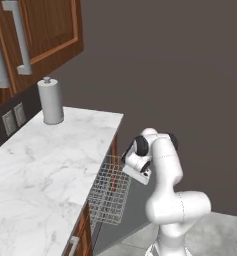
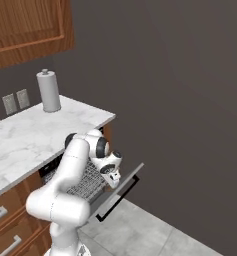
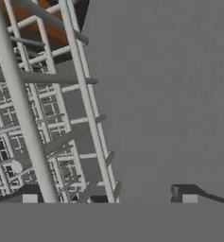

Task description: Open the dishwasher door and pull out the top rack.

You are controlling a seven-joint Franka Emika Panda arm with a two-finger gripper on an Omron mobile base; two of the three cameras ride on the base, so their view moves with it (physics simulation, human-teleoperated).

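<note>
Tool (image 3: 108,197) fingertips sit well apart at the bottom of the hand view, released, with one wire of the top rack (image 3: 47,127) running down between them near the left tip; whether any pad touches it cannot be told. From the left base view the top rack (image 1: 110,192) is drawn out from under the surface (image 1: 50,165), a light grey wire basket with nothing visible inside, and the tool (image 1: 140,176) hangs at its 3 o'clock edge. From the right base view the dishwasher door (image 2: 121,192) lies folded down, its black bar handle at the 5 o'clock edge, with the rack above it and the tool (image 2: 112,181) over the door. On the white marble surface a paper towel roll (image 1: 50,101) stands upright at 11 o'clock, near two wall outlets (image 1: 14,119). Brown wooden cabinets (image 1: 35,35) hang above; the wall (image 2: 180,90) behind is dark grey.
</note>
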